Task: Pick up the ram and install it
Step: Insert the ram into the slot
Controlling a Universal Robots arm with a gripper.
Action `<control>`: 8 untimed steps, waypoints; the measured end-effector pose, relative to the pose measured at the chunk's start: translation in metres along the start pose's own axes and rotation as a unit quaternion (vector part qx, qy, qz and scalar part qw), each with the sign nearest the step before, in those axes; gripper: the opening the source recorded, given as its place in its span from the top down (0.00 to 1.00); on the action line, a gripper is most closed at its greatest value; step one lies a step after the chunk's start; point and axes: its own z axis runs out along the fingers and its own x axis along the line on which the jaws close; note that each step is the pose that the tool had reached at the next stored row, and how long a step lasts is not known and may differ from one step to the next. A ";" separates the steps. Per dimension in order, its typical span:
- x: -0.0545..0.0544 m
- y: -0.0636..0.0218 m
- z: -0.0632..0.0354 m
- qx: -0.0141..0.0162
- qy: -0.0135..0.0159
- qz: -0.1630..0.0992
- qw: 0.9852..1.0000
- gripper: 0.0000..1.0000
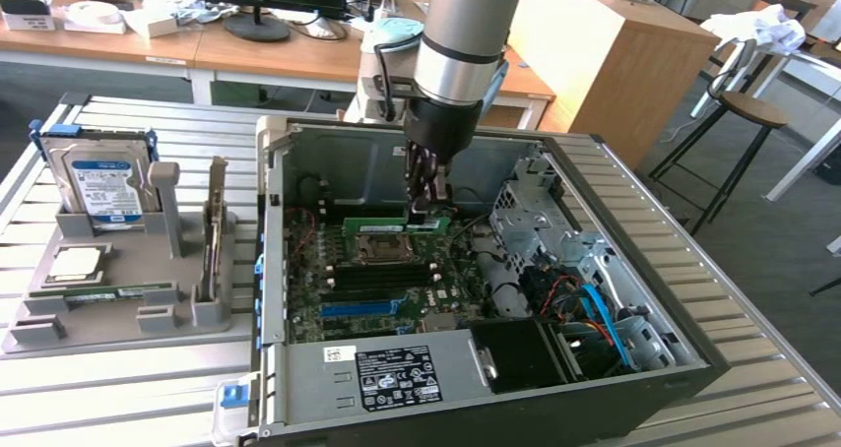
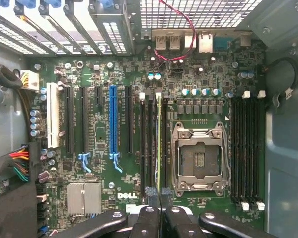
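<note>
My gripper [image 1: 422,211] reaches straight down into the open computer case [image 1: 683,299] and is shut on the ram [image 1: 394,226], a thin green stick held level just above the motherboard [image 1: 374,289]. In the wrist view the ram [image 2: 159,144] shows edge-on as a narrow line between the black memory slots beside the CPU socket [image 2: 198,156]. The fingertips [image 2: 151,191] clamp one end of it, with the gripper [image 2: 159,192] off the middle of the stick. Whether the ram sits in a slot or hovers over it cannot be told.
A blue slot strip [image 2: 113,121] and other long slots lie farther from the socket. Black slots [image 2: 248,148] run on the socket's other side. Outside the case, a grey holder [image 1: 118,309] carries a hard drive [image 1: 95,181] and an upright card [image 1: 215,221]. The power supply [image 1: 381,373] fills the case's near side.
</note>
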 end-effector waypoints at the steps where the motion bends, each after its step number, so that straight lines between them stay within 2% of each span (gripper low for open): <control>1: 0.000 0.0000 0.0001 0.000 0.000 0.000 1.000 0.89; 8: 0.003 -0.0001 0.0000 0.000 0.000 0.000 1.000 0.89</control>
